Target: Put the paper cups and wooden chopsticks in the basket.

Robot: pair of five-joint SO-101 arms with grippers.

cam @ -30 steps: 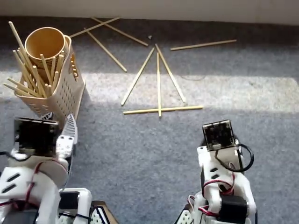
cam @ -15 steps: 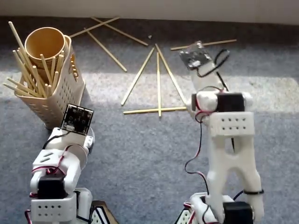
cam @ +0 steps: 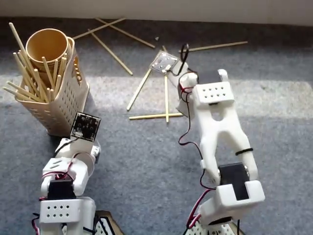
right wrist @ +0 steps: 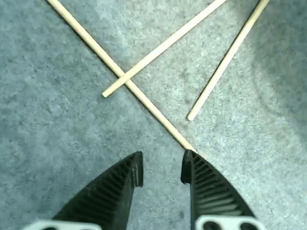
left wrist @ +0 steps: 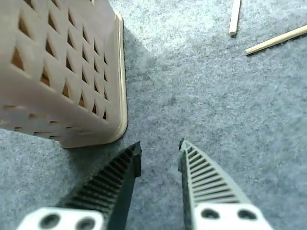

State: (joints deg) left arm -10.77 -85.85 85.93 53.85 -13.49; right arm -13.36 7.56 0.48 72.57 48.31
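Two claws of mine stand parted and empty. My right claw (right wrist: 161, 167) hangs low over grey carpet (right wrist: 57, 120), one tip just beside the end of a pale, slim wooden chopstick (right wrist: 91, 43) that crosses a second chopstick (right wrist: 168, 44). My left claw (left wrist: 159, 152) sits near the cream perforated basket (left wrist: 62, 72), which holds nested tan paper cups (cam: 46, 45) and leaning chopsticks (cam: 29, 81).

The basket (cam: 68, 100) is smooth perforated plastic, the paper cup (cam: 47, 45) is matt paper, the chopsticks (right wrist: 163, 47) are bare unfinished wood, the carpet (cam: 146, 166) is rough short-pile cloth, and the left gripper (left wrist: 159, 152) carries matt, ribbed plastic fingers (left wrist: 115, 181).
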